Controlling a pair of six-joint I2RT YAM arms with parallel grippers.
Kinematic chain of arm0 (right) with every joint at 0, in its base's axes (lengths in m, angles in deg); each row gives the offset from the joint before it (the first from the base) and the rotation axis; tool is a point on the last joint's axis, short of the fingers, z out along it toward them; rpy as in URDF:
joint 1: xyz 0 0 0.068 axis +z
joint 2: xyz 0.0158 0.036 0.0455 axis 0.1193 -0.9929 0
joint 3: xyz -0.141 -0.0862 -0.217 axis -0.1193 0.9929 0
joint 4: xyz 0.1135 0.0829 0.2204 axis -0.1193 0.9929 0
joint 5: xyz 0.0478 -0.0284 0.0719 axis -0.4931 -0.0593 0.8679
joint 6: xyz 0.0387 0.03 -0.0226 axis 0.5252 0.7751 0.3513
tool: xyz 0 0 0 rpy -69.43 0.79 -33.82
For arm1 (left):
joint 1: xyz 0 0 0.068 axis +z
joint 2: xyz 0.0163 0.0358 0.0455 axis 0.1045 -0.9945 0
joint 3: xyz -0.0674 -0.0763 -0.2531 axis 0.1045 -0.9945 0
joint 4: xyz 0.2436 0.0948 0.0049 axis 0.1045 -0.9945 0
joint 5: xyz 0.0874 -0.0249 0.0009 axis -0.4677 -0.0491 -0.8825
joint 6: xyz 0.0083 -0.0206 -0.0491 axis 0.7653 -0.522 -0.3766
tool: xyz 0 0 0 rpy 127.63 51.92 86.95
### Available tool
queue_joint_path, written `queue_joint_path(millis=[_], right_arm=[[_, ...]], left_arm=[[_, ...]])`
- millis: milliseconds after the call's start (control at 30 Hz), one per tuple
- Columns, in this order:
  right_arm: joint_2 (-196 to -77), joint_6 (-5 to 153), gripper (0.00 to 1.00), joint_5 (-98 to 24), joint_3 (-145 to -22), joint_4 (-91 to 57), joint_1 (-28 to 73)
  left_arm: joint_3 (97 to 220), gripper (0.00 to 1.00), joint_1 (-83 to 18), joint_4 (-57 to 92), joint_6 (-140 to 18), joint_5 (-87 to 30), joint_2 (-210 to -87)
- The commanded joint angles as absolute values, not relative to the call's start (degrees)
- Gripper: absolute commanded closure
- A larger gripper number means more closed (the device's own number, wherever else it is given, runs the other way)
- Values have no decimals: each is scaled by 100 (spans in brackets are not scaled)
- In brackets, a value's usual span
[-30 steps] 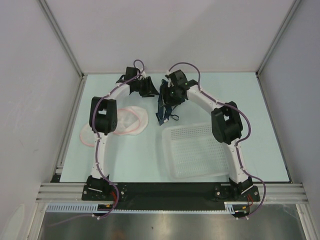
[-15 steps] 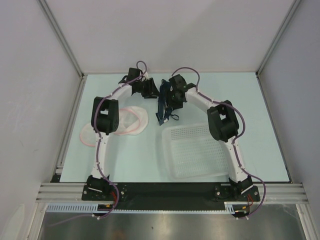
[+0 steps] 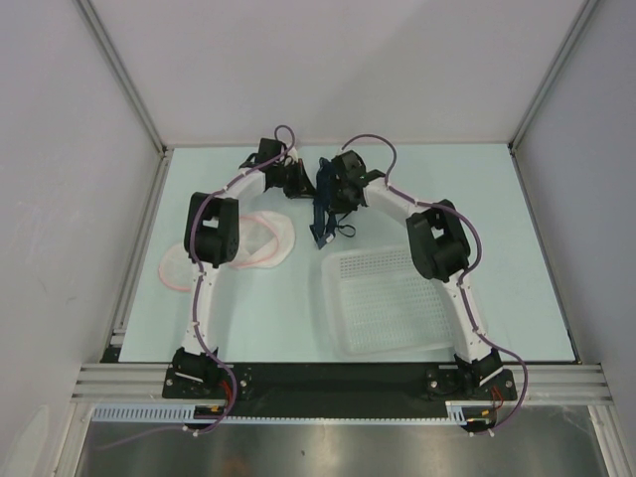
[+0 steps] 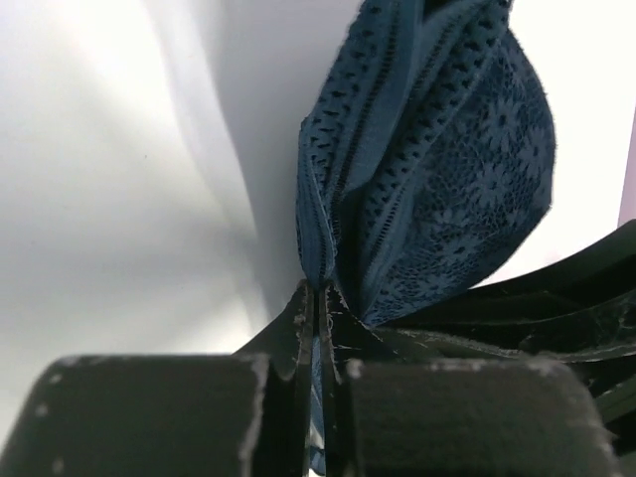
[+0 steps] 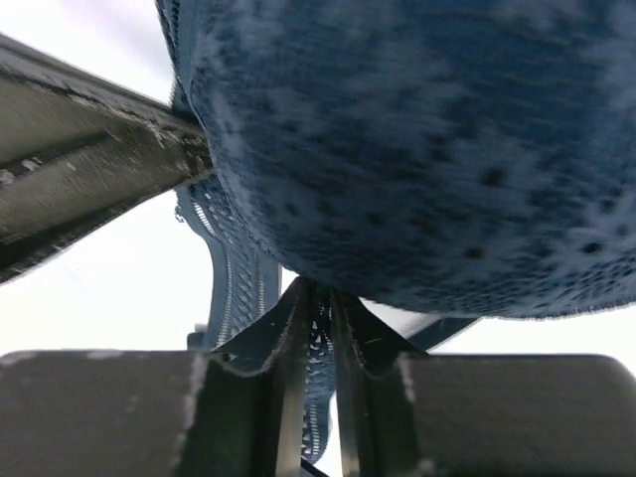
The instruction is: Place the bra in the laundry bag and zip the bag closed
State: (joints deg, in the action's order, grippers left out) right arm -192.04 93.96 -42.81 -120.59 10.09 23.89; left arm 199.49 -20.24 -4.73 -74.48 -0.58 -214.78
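The navy lace bra [image 3: 324,194] lies between my two grippers at the back middle of the table, its straps trailing over the surface. My left gripper [image 3: 301,177] is shut on the bra's fabric edge [image 4: 417,189]. My right gripper [image 3: 331,185] is shut on a lace band of the bra [image 5: 397,149], whose cup fills the right wrist view. The two grippers stand close together. The laundry bag [image 3: 260,239], a white mesh pouch with pink rim, lies open on the table to the left, partly hidden under my left arm.
A white perforated plastic basket [image 3: 388,303] sits at the near right of the table. Grey walls [image 3: 328,70] with metal frame posts enclose the back and both sides.
Both grippers have moved slightly closer together at the back of the table, and the bra still lies on the table between them. The bag and basket have not moved.
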Motion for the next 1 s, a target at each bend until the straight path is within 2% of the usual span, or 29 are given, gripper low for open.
queue_joint_path(millis=[0,167,567,667,767,800,933,967], right_arm=[[-18952,10033,86,-4166,-11775,-107,2347],[-18994,10589,90,-3629,-11782,-761,2163],[-19609,10976,92,-3285,-12697,-385,2031],[-19627,10976,92,-3251,-12548,-409,1987],[-19662,10941,92,-3206,-12469,-419,1952],[-19680,10932,92,-3215,-12486,-401,1951],[-19636,10809,92,-3206,-12451,-348,1934],[-19636,10800,92,-3189,-12442,-340,1925]], left_arm=[[20136,100,-2059,-419,-7432,-86,-21490],[20127,100,-2076,-472,-7440,-77,-21508],[20179,99,-2085,-489,-7449,63,-21447],[20153,89,-2076,-480,-7440,90,-21324],[19935,72,-2033,-375,-7458,29,-21096],[19846,61,-2006,-253,-7493,37,-21034],[19285,37,-1778,423,-7895,300,-20656],[19031,12,-1743,634,-8010,397,-20577]])
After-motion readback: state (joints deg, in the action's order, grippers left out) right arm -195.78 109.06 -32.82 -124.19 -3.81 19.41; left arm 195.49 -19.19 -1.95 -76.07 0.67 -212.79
